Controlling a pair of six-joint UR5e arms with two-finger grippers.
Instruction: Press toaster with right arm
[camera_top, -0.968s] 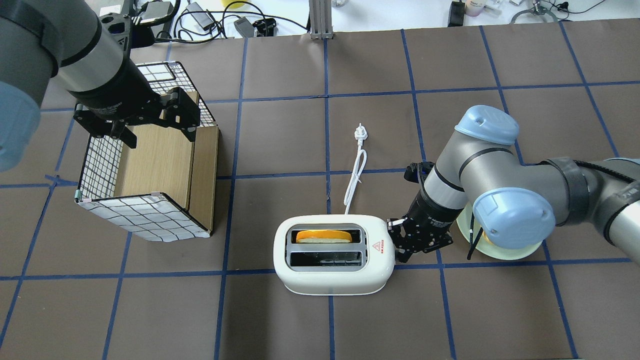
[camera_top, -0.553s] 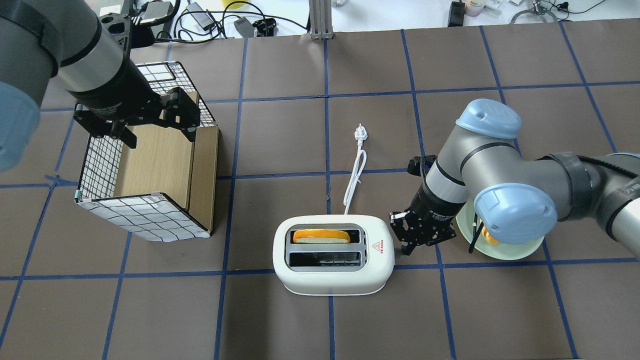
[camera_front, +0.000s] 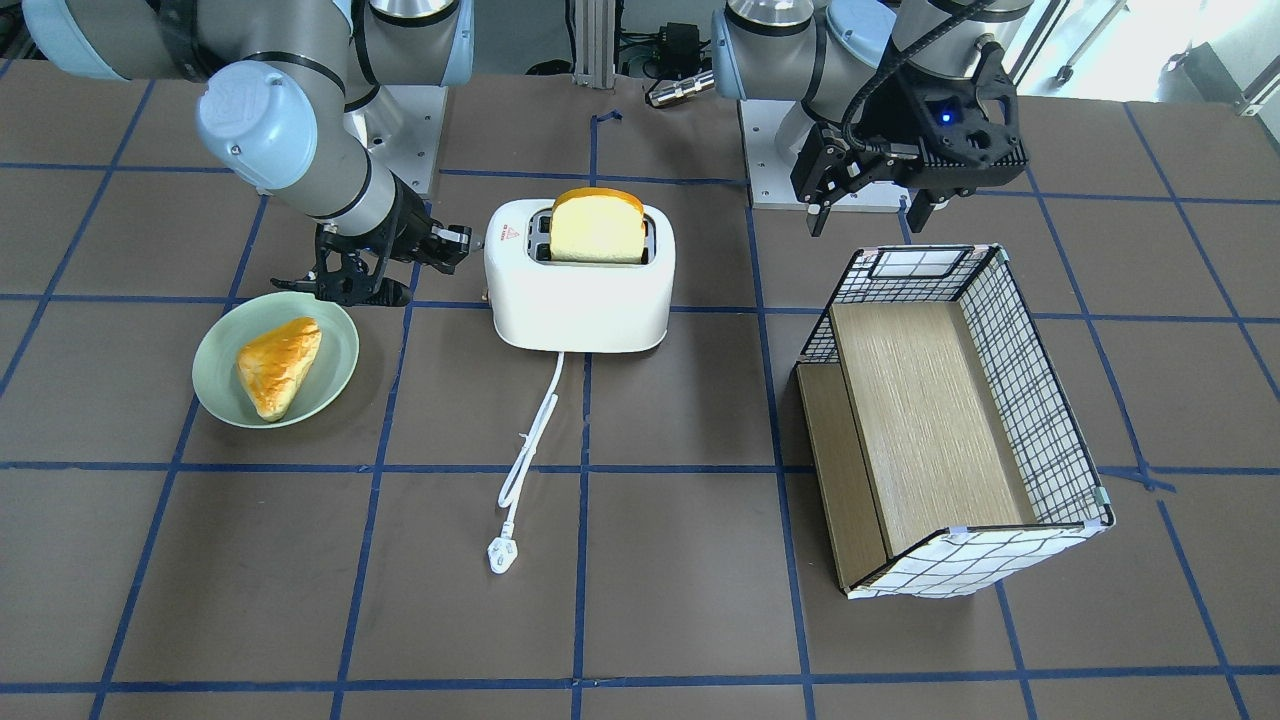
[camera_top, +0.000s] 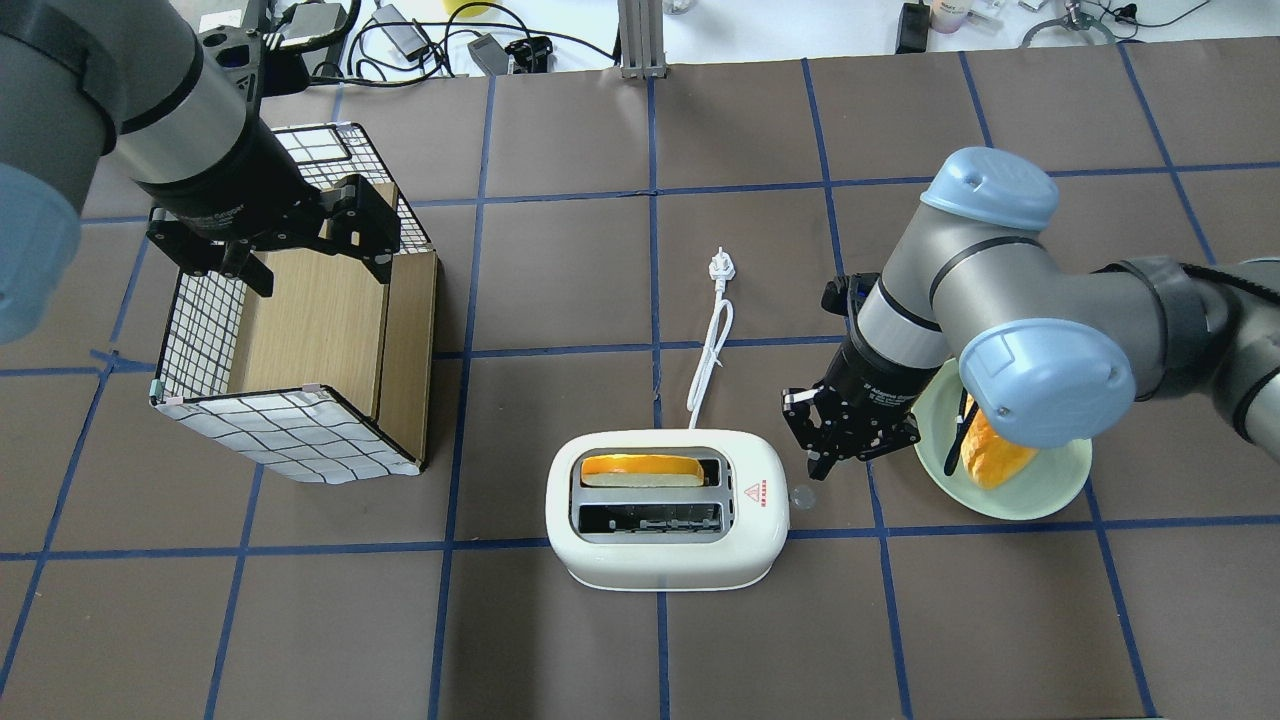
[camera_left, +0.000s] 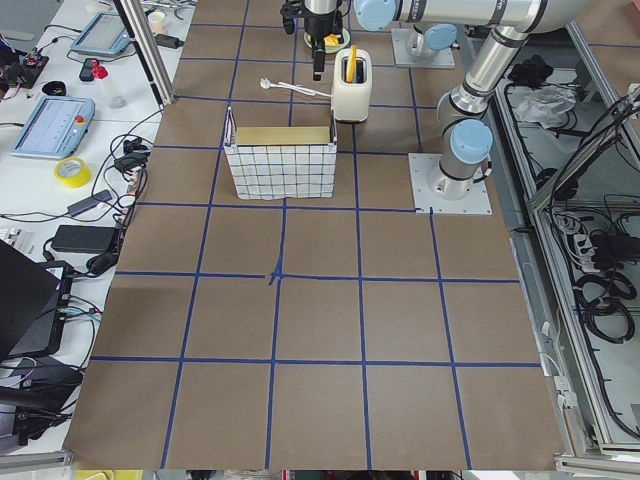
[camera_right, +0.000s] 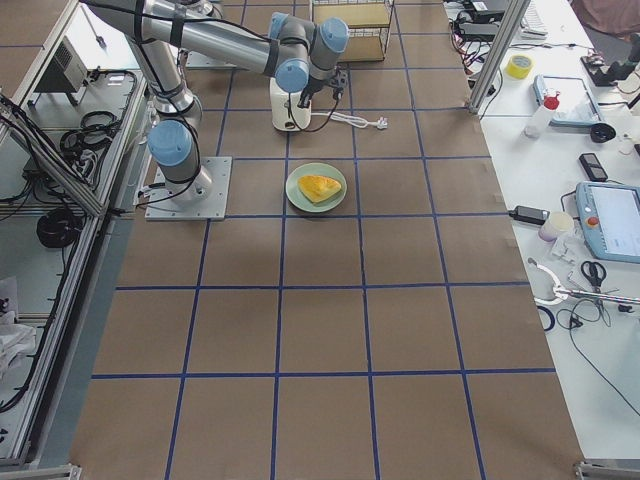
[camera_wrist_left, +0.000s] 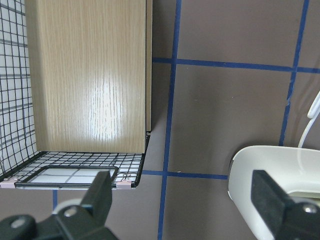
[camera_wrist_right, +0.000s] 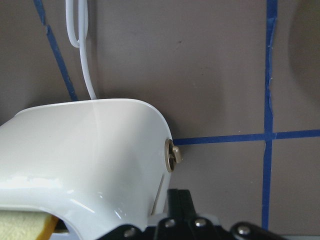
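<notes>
The glossy white toaster (camera_top: 665, 550) stands at the table's front middle, with a slice of toast (camera_top: 640, 467) in its far slot. In the front view the toaster (camera_front: 580, 300) shows the toast (camera_front: 598, 225) standing high out of the slot. My right gripper (camera_top: 817, 462) is shut and empty, a little beyond the toaster's right end and apart from it. The right wrist view shows the toaster's end (camera_wrist_right: 100, 150) with its small knob (camera_wrist_right: 173, 155) just ahead of the shut fingers (camera_wrist_right: 177, 205). My left gripper (camera_top: 300, 250) hangs open over the basket.
A wire basket with a wooden floor (camera_top: 290, 440) lies on its side at the left. A pale green plate (camera_top: 1060, 490) with a pastry (camera_top: 990, 460) sits under the right arm's elbow. The toaster's white cord and plug (camera_top: 720, 265) run away across the table.
My right gripper has drawn back from the toaster's right end, moving away and slightly right. The knob on that end now shows. The left arm has not moved.
</notes>
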